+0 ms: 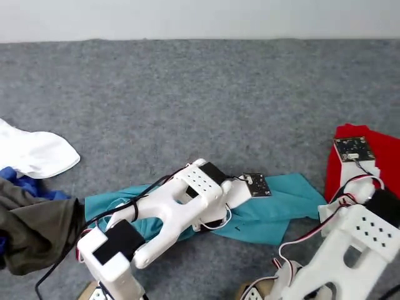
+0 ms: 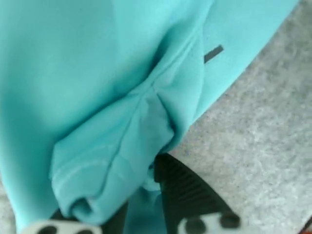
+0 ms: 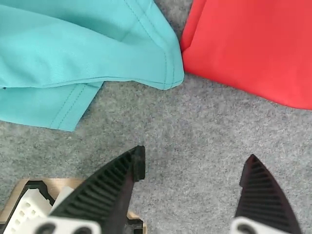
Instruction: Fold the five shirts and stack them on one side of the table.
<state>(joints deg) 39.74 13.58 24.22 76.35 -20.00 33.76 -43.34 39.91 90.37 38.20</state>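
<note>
The left gripper [image 2: 131, 195] is pinching a bunched fold of the teal shirt [image 2: 97, 73], which is lying across the grey table [image 1: 187, 94] between the two arms. The right gripper [image 3: 195, 165] is hanging with its jaws wide apart over bare table, near the teal shirt's corner and the red shirt [image 3: 253, 44]. I am seeing one risk. The pinch is taking several layers, so a pull could be dragging the whole shirt crooked or onto the red one.

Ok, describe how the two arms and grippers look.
Both the left arm and right arm are white plastic with black motor blocks, rows of small holes and red, black and white cables. Their fingers are black, ribbed and tapered.
</note>
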